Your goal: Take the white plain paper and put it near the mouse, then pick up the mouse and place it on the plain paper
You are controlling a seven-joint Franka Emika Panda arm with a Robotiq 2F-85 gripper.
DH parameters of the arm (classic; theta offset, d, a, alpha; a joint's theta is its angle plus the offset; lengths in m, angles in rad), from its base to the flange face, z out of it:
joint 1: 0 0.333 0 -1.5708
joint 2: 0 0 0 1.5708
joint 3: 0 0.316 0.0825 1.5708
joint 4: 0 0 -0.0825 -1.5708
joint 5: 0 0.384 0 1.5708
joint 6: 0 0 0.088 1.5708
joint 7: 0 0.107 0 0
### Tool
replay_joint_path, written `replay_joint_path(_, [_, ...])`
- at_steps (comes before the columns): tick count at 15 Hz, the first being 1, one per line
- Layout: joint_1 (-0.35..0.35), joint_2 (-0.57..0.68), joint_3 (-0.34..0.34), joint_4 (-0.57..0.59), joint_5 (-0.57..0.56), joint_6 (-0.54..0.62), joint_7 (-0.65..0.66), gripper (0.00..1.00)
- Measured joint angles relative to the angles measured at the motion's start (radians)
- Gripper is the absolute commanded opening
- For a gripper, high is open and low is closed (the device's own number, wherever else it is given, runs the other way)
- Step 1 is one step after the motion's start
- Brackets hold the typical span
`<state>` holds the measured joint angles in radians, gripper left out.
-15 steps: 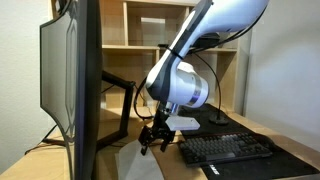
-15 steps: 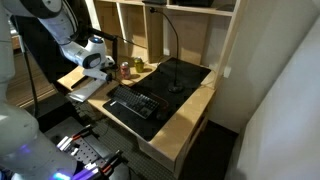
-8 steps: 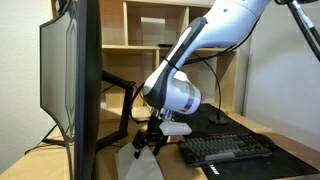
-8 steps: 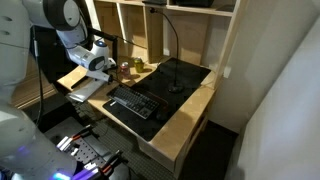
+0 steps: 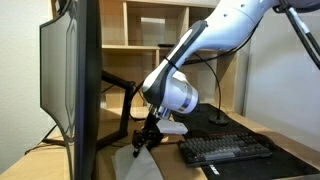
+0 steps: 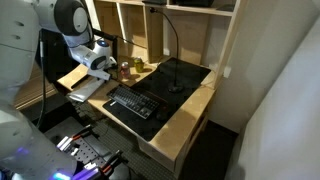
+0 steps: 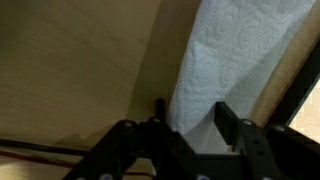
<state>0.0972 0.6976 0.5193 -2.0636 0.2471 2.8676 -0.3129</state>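
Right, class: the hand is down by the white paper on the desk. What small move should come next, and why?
Probably close the hand on the white plain paper. In the wrist view the sheet's end lies between the fingers, which seem apart, with bare desk beside it. The sheet looks not yet pinched, so gripping should come before any lifting or carrying.
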Motion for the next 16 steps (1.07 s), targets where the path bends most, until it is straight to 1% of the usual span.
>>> replay_joint_path(3, [-0.023, 0.021, 0.028, 0.011, 0.000, -0.001, 0.000, 0.03])
replay_joint_path(4, [-0.034, 0.029, 0.042, 0.011, 0.000, -0.003, -0.001, 0.00])
replay_joint_path(8, [-0.102, 0.058, 0.126, 0.011, 0.001, -0.051, -0.008, 0.00])
replay_joint_path(11, [-0.154, 0.058, 0.172, -0.001, 0.008, -0.096, -0.016, 0.00])
replay_joint_path(13, [-0.232, -0.008, 0.229, -0.067, 0.026, -0.114, -0.019, 0.00])
replay_joint_path(16, [-0.320, -0.172, 0.273, -0.190, 0.037, -0.120, 0.014, 0.00])
